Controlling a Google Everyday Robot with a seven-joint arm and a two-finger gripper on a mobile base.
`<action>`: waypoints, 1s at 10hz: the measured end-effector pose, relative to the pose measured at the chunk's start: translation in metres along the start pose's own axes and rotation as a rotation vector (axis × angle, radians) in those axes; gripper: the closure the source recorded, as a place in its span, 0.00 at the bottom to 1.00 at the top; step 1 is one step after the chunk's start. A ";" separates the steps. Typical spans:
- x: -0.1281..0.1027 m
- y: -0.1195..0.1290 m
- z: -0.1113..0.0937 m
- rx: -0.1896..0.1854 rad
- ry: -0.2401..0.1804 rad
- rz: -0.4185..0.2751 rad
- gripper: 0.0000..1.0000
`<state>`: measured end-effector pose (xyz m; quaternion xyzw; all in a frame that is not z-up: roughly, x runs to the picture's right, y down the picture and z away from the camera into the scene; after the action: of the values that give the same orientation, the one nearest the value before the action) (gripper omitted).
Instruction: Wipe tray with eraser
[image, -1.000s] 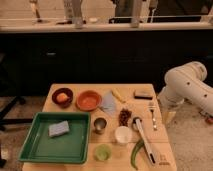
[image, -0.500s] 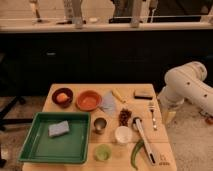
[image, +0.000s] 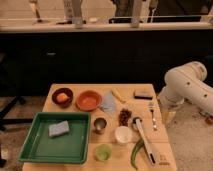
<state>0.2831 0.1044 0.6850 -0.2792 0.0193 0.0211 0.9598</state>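
Observation:
The green tray (image: 35, 150) lies at the table's front left, with a grey-blue sponge pad (image: 58, 128) inside it. The eraser (image: 143, 94), a small block with a light top and a dark front side, lies at the table's back right, far from the tray. My white arm (image: 187, 85) reaches in from the right. The gripper (image: 168, 116) hangs high beside the table's right edge, to the right of and nearer than the eraser, touching nothing on the table.
Also on the table are a dark bowl holding an orange thing (image: 62, 96), an orange bowl (image: 89, 100), a blue-grey cloth (image: 108, 103), a metal cup (image: 100, 125), a white cup (image: 123, 134), a green cup (image: 103, 151), a fork (image: 153, 115), a long utensil (image: 145, 137) and a green chili (image: 136, 152).

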 end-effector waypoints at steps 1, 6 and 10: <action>0.000 0.000 0.000 0.000 0.000 0.000 0.20; 0.000 -0.005 0.005 0.007 -0.041 -0.024 0.20; 0.000 -0.015 0.012 0.003 -0.069 -0.019 0.20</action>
<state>0.2844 0.0979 0.7033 -0.2773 -0.0165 0.0213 0.9604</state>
